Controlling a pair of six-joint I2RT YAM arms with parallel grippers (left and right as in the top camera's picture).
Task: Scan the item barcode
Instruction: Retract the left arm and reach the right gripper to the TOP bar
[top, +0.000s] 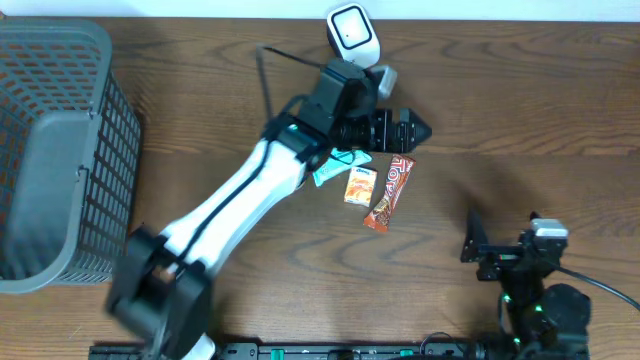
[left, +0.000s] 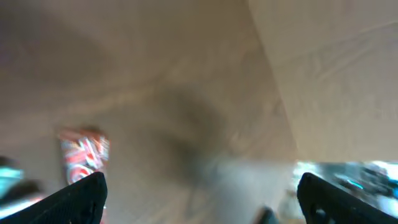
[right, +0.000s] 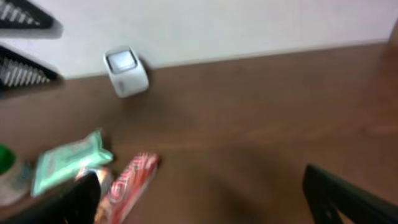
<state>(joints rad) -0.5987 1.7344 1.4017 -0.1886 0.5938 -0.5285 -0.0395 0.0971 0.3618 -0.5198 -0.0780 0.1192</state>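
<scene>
The left gripper (top: 405, 128) is open over the middle of the bench (top: 520, 110). In its wrist view the two fingertips stand at the far edges of the frame with nothing between them. Three snack items lie flat on the bench just on the near side of it:

- The red bar (top: 390, 192) lies slanted, and its far end comes closest to the gripper tip but does not touch it.
- The orange packet (top: 360, 185) lies just beside the bar, on its left.
- The teal packet (top: 335, 165) lies further left, partly hidden under the left arm.

None of the three is held. The wrist view is blurred and shows the red bar, low on the left.

The white scanner (top: 350, 30) stands at the far edge of the bench, just beyond the left wrist. The right gripper (top: 475, 240) is also open and empty. It sits at the near right, well apart from the items. A grey basket (top: 60, 150) stands at the far left.
</scene>
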